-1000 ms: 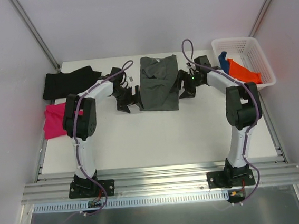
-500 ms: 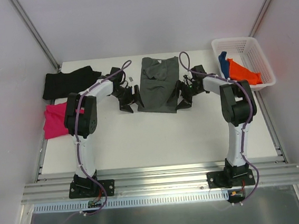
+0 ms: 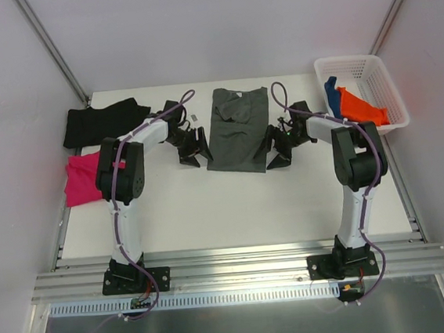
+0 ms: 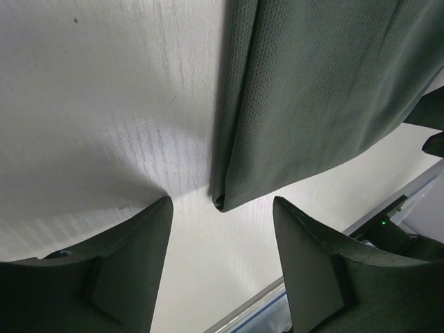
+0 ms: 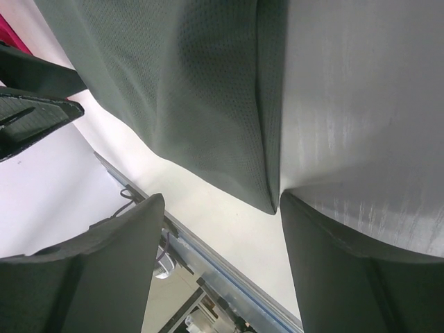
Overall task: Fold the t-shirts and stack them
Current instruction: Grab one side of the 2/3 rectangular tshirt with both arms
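Mid-counter [image 3: 233, 205], toward the back: dark grey t-shirt [image 3: 238, 129] lies flat, folded into a narrow strip, neck end away from the arm bases. Left claw [image 3: 191, 147] sits at the strip's near left corner and right claw [image 3: 277, 149] at its near right corner, both down low at cloth level. Left wrist view: left claw [image 4: 222, 202] jaws apart, folded corner of the dark grey t-shirt [image 4: 312, 90] lying in the gap between the fingertips, neither finger [image 4: 132, 263] touching it, nothing clamped. Right wrist view: right claw [image 5: 220, 201] jaws apart, dark grey t-shirt [image 5: 187, 83] corner just beside one finger [image 5: 347, 270]; can't tell whether they touch. The other finger is well off the cloth, no grip. Elsewhere: black t-shirt [image 3: 100, 121] on the counter at back left, magenta t-shirt [image 3: 78, 180] at the left edge just in front of it, orange t-shirt [image 3: 362, 106] and blue t-shirt [image 3: 331, 91] together in the white basket [image 3: 362, 66] at back right.
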